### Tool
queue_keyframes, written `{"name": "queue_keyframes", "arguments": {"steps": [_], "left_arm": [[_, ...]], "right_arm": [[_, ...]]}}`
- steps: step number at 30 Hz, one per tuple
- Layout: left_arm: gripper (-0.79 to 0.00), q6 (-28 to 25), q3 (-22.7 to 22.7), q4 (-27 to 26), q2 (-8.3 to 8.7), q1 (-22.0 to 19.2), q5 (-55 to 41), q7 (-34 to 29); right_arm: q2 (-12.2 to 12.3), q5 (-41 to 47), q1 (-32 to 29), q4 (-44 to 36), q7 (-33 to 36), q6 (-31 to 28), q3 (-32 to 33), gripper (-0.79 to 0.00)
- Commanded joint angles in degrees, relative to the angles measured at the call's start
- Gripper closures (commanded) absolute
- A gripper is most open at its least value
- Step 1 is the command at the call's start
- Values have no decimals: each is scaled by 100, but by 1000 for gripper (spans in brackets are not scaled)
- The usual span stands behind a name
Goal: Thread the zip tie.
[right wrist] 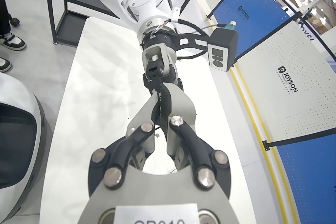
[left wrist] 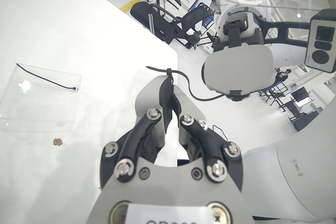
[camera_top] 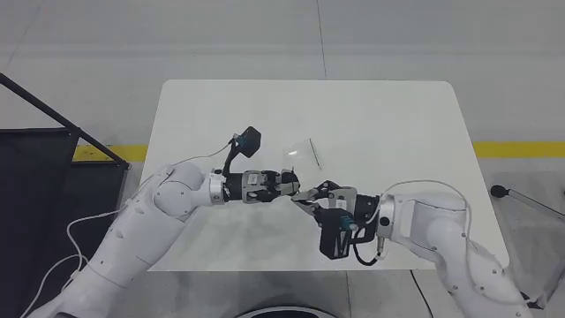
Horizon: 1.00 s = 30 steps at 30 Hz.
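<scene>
Fingers on my left gripper (camera_top: 290, 185) and my right gripper (camera_top: 311, 200) point at each other in the top view, tips nearly touching, over the near middle of the white table (camera_top: 397, 124). A clear bag (camera_top: 305, 151) lies flat on the table just beyond them.

From my left wrist, my left fingers are pinched shut on the black zip tie (left wrist: 169, 71). Its small head sits right at their tips, and a short end pokes out past it. The strap bows through the air into the closed tips of the right gripper, which faces mine. I cannot tell whether the strap passes through the head. On the clear bag lies a second zip tie (left wrist: 47, 79), nearly straight. A small brown crumb (left wrist: 57, 141) sits on the table beside the bag.

From my right wrist, my right fingers are pressed together pad to pad, hovering over the table. The left gripper is just past their tips, its own fingers closed as well
</scene>
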Motion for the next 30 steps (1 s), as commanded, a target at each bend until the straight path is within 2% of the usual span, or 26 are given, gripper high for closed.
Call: {"name": "queue_keyframes", "arguments": {"steps": [1,4,5,6,7,8,13,17,19,20,30], "left_arm": [[0,-19,-20,-16,-1,15,96,79],[0,-24,-41,-48,-5,55,247,212],[0,-31,-48,-57,-6,66,287,255],[0,-40,-61,-69,-7,78,329,309],[0,-41,-78,-79,-8,92,376,375],[0,-44,-88,-96,-10,111,424,430],[0,-64,-251,-203,-8,246,703,886],[0,-105,-452,-339,10,439,996,1285],[0,-185,-545,-409,21,538,1027,1445],[0,-222,-588,-444,25,591,1042,1528],[0,-247,-615,-481,30,641,1068,1561]], "right_arm": [[3,38,-11,13,-12,14,24,0],[3,135,-24,33,-30,44,57,0],[4,174,-27,44,-38,43,66,-148],[4,214,-27,56,-43,31,73,-394],[5,254,-25,65,-44,8,79,-714],[6,298,-21,75,-39,-18,86,-785],[7,866,-61,200,-186,-43,221,-785],[34,2154,-168,682,-308,-402,482,-785],[53,3048,-182,992,39,-534,518,-785],[57,3194,-172,1030,112,-564,516,-785],[57,3194,-172,1030,112,-564,516,-785]]}}
